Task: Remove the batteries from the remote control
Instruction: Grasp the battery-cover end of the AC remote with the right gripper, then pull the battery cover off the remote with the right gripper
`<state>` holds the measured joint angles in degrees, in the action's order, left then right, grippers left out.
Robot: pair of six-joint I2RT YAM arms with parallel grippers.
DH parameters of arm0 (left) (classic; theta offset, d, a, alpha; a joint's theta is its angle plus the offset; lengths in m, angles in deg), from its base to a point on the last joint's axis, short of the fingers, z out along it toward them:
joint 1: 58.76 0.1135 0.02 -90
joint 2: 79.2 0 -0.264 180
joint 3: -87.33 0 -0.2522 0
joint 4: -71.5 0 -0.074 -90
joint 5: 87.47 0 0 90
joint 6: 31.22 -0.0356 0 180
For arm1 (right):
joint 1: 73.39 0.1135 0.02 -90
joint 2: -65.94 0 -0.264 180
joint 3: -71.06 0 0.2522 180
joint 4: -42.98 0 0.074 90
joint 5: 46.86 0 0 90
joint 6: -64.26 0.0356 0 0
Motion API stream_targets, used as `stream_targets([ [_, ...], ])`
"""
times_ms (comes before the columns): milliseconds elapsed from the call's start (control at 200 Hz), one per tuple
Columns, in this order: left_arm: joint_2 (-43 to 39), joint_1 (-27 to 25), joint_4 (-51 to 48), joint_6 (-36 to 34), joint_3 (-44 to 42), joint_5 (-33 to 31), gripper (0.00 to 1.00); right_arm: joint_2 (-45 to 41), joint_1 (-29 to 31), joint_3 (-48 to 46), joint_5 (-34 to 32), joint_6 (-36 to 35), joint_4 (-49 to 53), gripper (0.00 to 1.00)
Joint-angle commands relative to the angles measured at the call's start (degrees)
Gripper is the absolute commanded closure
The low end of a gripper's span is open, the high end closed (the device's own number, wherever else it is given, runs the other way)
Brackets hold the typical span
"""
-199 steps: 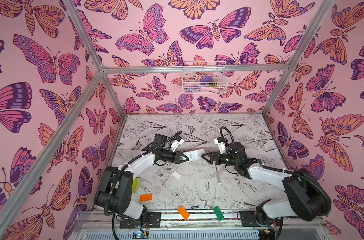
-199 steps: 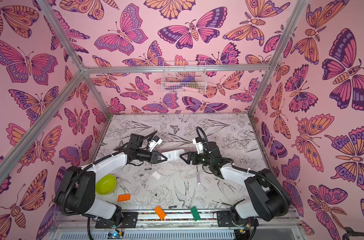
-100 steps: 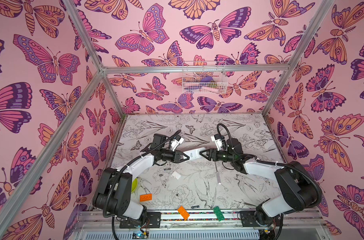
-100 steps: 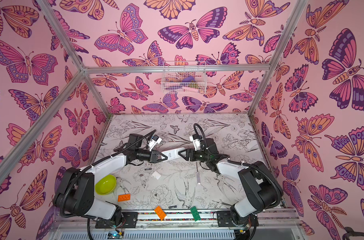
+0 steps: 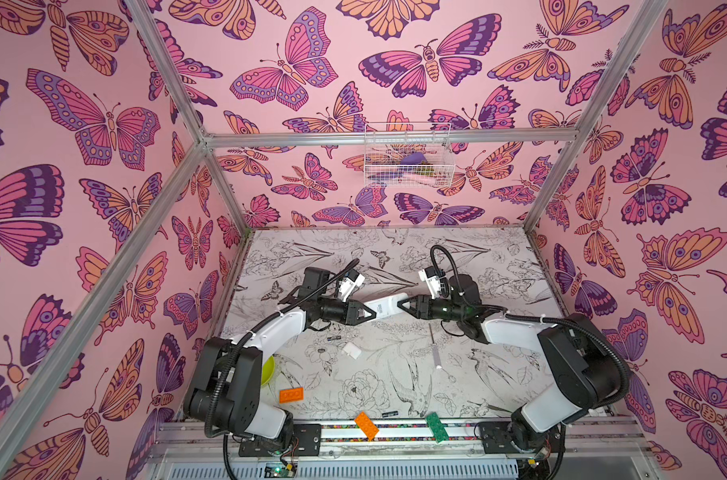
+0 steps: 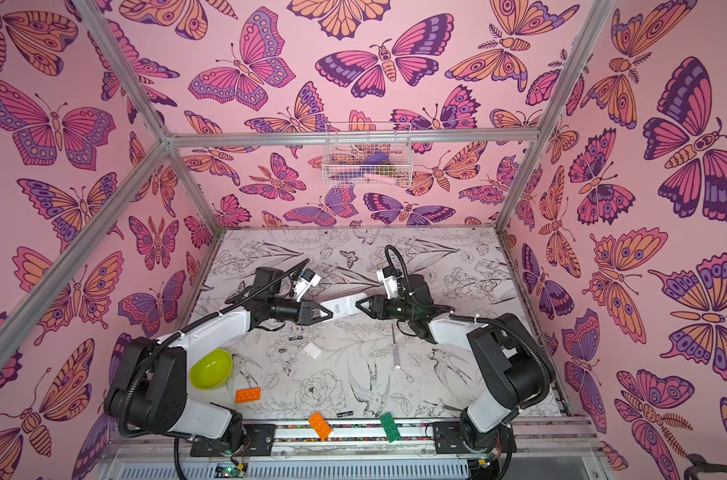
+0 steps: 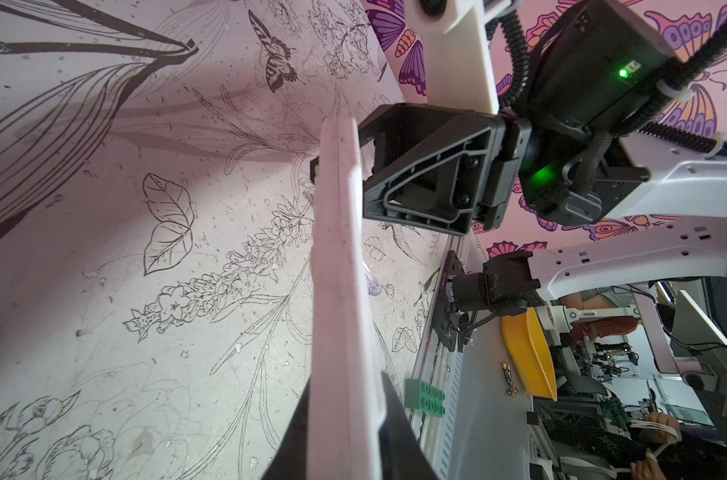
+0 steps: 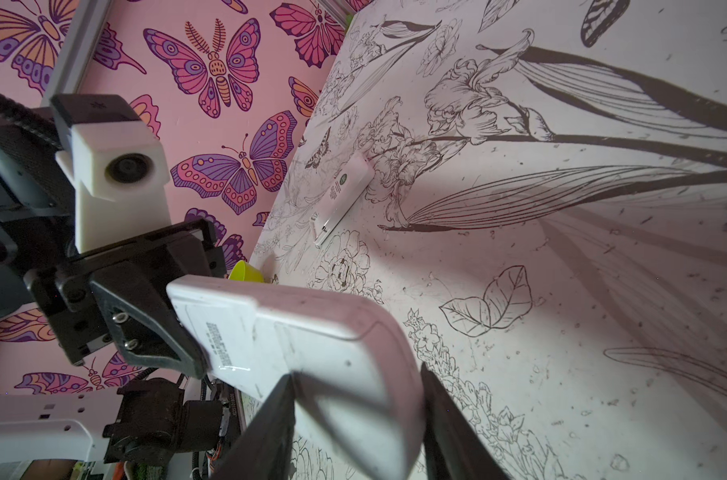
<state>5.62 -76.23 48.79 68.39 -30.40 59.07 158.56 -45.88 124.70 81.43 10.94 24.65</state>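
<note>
Table [image 5: 499, 257] rear free; remote [image 5: 384, 306] spans middle; cover [image 5: 352, 350], tool [image 5: 435, 349], bricks [image 5: 291, 395], bowl [image 5: 268, 370] clutter front.

No text fully legible. White remote [image 8: 312, 345], lower centre of right wrist view: block of small dark print, several lines, on its back twd the left end, too blurred to read. In both top views, mid-frame, white remote [image 5: 383, 307] [image 6: 340, 306] shows that print only as a dark smudge. Second remote [image 8: 342, 193], upper centre: round green logo + fine print, illegible. Black sticker [image 8: 233, 409] w/ white chars on left arm's joint [image 8: 158, 419], bottom left: unreadable.
</note>
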Motion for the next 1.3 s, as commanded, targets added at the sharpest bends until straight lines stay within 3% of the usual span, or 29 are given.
stream_targets([
  [0, -1.46, -0.59, 0.86, -2.00, -0.08, 2.31, 1.00, 0.59, 0.69, 1.79, 0.70, 0.58, -1.51, 0.54],
  [225, -1.36, -0.54, 0.83, -2.55, -0.28, 2.53, 1.00, 1.76, 0.81, 3.17, 1.39, 1.11, -1.69, 0.62],
  [506, -1.62, -0.48, -0.02, -3.36, -0.17, -0.02, 1.00, 0.06, 0.75, 2.47, 0.98, -0.84, 0.63, 0.62],
  [851, 0.34, -0.51, -1.72, 0.13, 1.56, -8.04, 1.00, -4.49, 0.97, -1.14, -0.49, -1.87, 2.96, 0.62],
  [1297, 0.04, -0.47, -1.97, -1.35, 1.05, -8.43, 1.00, -3.73, 1.05, -0.64, -0.95, -2.62, 4.40, 0.65],
])
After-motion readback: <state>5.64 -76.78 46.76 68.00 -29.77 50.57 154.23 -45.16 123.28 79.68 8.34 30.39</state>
